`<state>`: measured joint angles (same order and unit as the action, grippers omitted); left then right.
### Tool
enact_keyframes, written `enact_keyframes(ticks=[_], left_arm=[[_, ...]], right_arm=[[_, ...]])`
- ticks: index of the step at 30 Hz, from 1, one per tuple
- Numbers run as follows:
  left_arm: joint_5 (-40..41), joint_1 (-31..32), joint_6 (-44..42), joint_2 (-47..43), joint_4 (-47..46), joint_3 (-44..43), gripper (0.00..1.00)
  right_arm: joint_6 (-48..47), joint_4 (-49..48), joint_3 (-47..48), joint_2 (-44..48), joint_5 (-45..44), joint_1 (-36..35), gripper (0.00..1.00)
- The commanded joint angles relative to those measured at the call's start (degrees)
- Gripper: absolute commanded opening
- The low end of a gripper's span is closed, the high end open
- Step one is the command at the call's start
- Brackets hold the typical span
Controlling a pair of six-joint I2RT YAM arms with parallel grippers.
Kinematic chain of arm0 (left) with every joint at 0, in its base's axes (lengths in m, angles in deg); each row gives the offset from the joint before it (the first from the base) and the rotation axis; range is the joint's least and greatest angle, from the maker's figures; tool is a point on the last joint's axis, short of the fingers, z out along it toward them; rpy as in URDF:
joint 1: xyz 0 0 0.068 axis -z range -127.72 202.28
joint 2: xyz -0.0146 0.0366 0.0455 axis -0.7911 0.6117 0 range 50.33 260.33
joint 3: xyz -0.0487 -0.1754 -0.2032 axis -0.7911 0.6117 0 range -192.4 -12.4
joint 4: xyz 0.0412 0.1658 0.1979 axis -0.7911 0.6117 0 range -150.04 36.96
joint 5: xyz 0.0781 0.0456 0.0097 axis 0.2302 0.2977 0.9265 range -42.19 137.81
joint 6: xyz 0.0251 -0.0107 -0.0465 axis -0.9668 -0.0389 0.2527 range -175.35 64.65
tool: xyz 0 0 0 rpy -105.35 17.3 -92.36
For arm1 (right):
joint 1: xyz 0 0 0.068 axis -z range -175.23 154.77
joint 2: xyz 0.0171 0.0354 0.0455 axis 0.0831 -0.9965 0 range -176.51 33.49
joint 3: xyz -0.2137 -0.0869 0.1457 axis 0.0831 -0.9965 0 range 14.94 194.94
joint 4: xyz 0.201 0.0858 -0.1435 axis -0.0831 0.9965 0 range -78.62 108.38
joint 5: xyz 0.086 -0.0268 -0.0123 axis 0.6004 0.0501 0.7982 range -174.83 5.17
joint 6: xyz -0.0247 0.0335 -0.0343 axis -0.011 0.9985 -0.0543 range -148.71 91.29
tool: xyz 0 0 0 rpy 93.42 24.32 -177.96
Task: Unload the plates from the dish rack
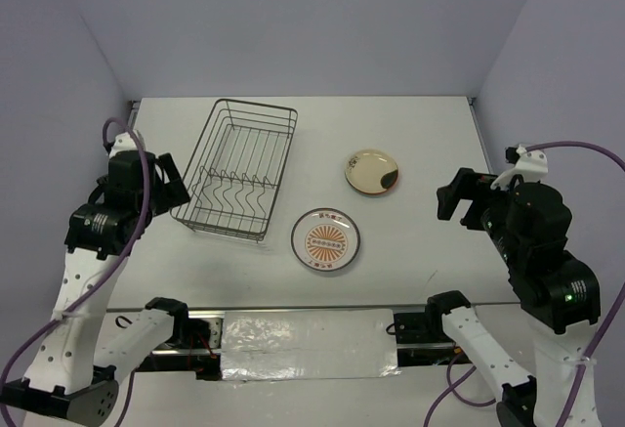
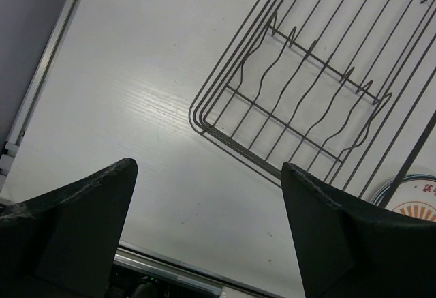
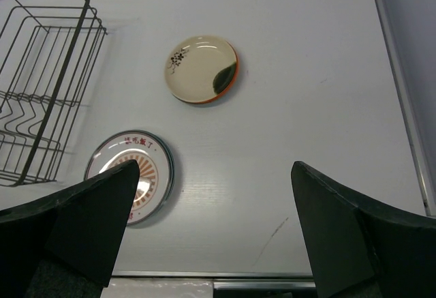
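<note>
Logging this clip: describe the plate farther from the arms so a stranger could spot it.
Find the wire dish rack left of centre on the table. Two plates lie to its right; the farther plate is cream with a dark blotch at its rim, unlike the nearer orange sunburst plate.

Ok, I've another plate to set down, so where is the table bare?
Bare: between the cream plate and the right end effector; the far right corner; left of the dish rack. Tight between rack and sunburst plate.

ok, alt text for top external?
Empty wire dish rack left of centre on a white table; right of it lie a sunburst plate, nearer, and a cream plate, farther. The left tool and right tool flank them, holding nothing.
</note>
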<state>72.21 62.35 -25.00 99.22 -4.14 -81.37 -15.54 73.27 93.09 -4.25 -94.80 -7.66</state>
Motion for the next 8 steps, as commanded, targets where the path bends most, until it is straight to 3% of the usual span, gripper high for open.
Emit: enact_keyframes(ticks=[1, 8], left_arm=[[2.0, 0.6, 0.4, 0.6, -1.1, -0.6, 0.99], [3.4, 1.4, -0.1, 0.7, -1.1, -2.0, 1.00]], right_arm=[[-0.9, -0.3, 0.7, -0.1, -2.0, -0.7, 1.00], [0.3, -1.2, 0.4, 0.1, -1.8, -0.7, 1.00]])
